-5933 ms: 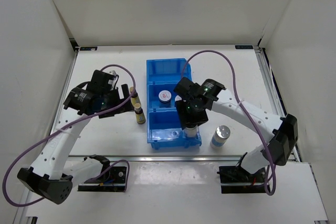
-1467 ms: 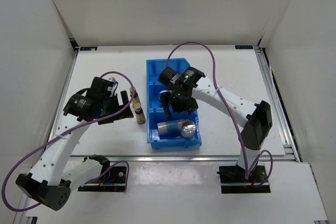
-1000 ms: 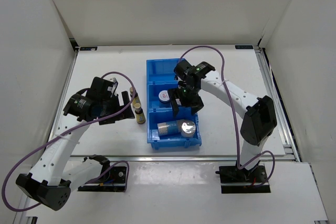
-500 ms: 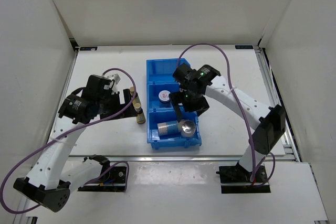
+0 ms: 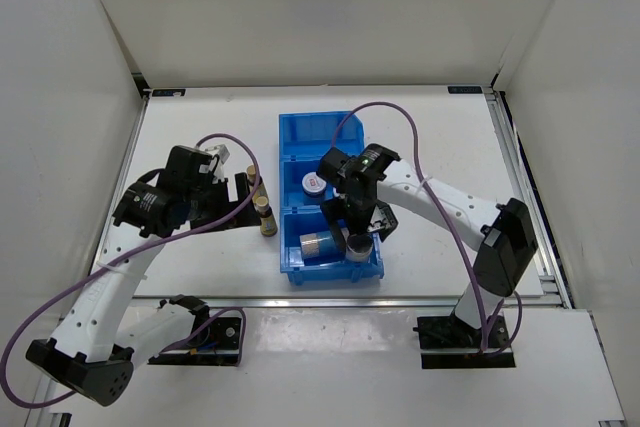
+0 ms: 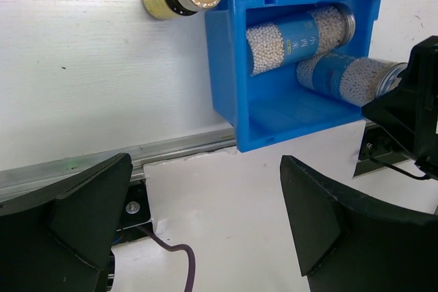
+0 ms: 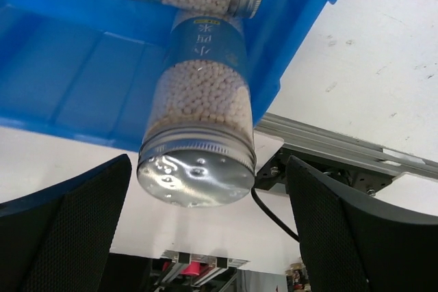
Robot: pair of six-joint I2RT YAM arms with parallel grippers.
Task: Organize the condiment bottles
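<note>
1. Since a moment ago, right fingers [image 5: 356, 239] have moved nearer the bin's [image 5: 290, 247] near compartment, spread around a silver-topped jar [image 7: 202, 128] without touching it.
2. Left fingers [image 5: 243, 192] hang released just left of two amber bottles [image 5: 264, 215] by the bin's left side.

A robot test cell in a lab, not a home or shop. Plain white panels [image 5: 300, 7] wall in a white desk [image 5: 200, 137] at 9, 12 and 3 o'clock. Aluminium rail [image 5: 400, 299] edges the desk at 6 o'clock, where two white arms [image 5: 100, 287] are bolted down, trailing purple cables [image 5: 400, 112]. A blue bin [image 5: 290, 142] sits mid-desk.
</note>
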